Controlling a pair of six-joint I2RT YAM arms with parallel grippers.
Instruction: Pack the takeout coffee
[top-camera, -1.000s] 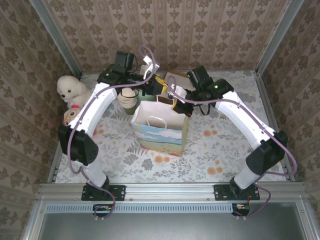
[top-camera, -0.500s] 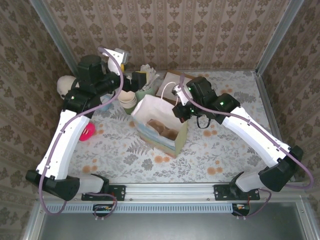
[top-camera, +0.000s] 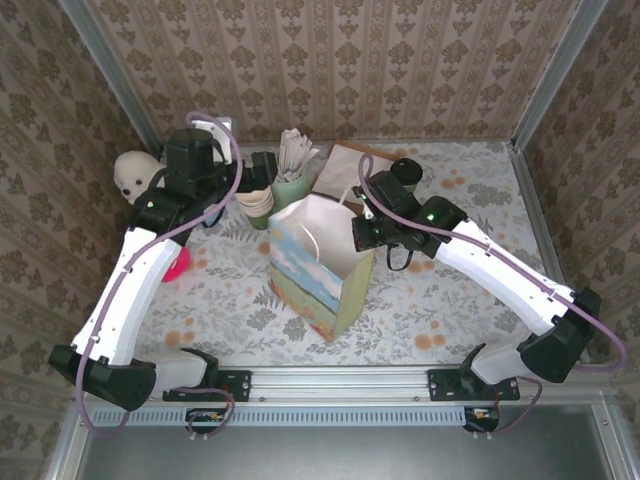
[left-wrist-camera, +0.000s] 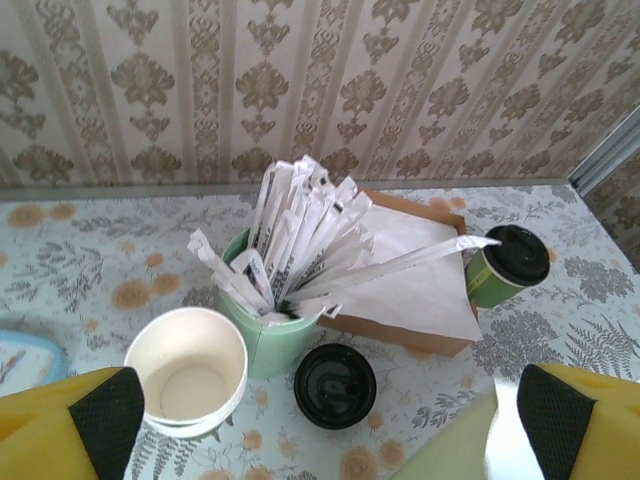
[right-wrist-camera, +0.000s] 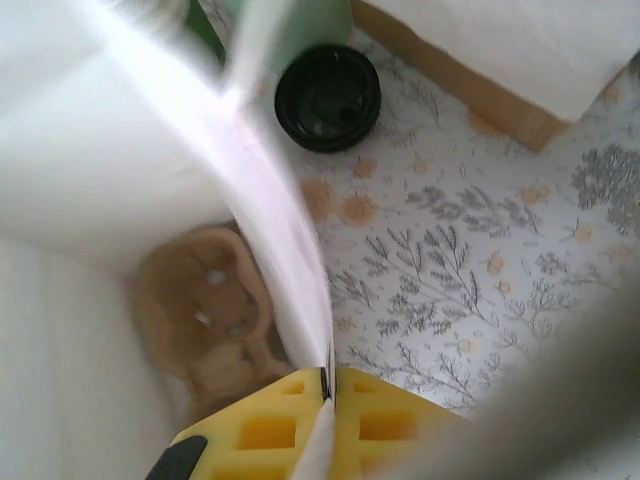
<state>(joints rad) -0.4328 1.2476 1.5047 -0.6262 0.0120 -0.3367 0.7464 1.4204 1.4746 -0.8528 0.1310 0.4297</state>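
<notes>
Nearest stands the paper bag (top-camera: 318, 275), upright and gaping. The right gripper (right-wrist-camera: 325, 398) is pinched tight on its rim wall, holding the mouth open. Beyond it the left gripper (left-wrist-camera: 330, 412) hangs spread wide and empty above a loose black lid (left-wrist-camera: 335, 385). The takeout coffee (left-wrist-camera: 508, 264) sits lidded at the far right, just beside the brown box (left-wrist-camera: 400, 330), ungrasped. I judge the fetch is in hand: the left arm must reach right, straddle the cup and close. No writing is legible anywhere

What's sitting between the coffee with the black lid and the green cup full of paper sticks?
A brown box of white napkins sits between the takeout coffee and the green cup, seen from the left wrist camera.
</notes>
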